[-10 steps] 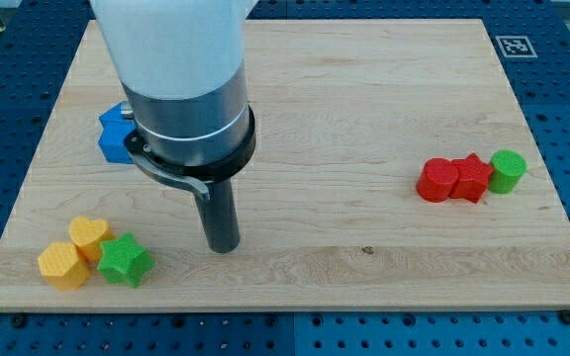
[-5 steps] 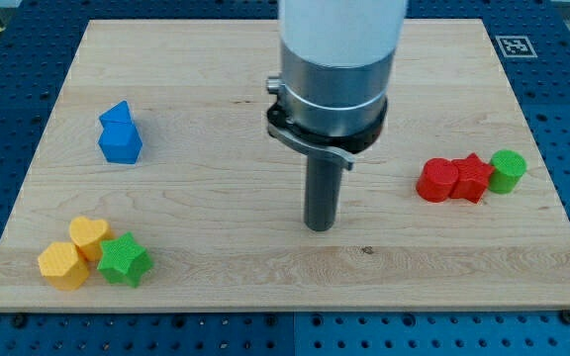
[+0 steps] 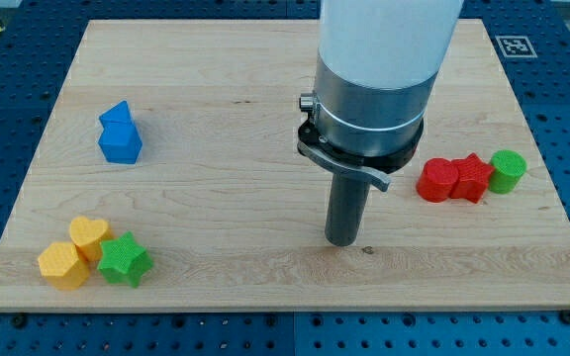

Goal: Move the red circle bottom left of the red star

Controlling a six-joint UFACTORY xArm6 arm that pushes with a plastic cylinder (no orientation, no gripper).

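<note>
The red circle (image 3: 435,181) lies at the view's right, touching the left side of the red star (image 3: 472,178). A green cylinder (image 3: 508,170) touches the star's right side. My tip (image 3: 341,240) rests on the board to the left of and slightly below the red circle, about a hundred pixels away, touching no block.
Two blue blocks (image 3: 120,133) sit together at the view's upper left. A yellow heart (image 3: 88,235), a yellow hexagon (image 3: 61,265) and a green star (image 3: 124,260) cluster at the bottom left. A marker tag (image 3: 515,44) sits at the board's (image 3: 265,69) top right corner.
My tip has slid to the right across the board, from near the left-centre toward the red blocks. No block has moved.
</note>
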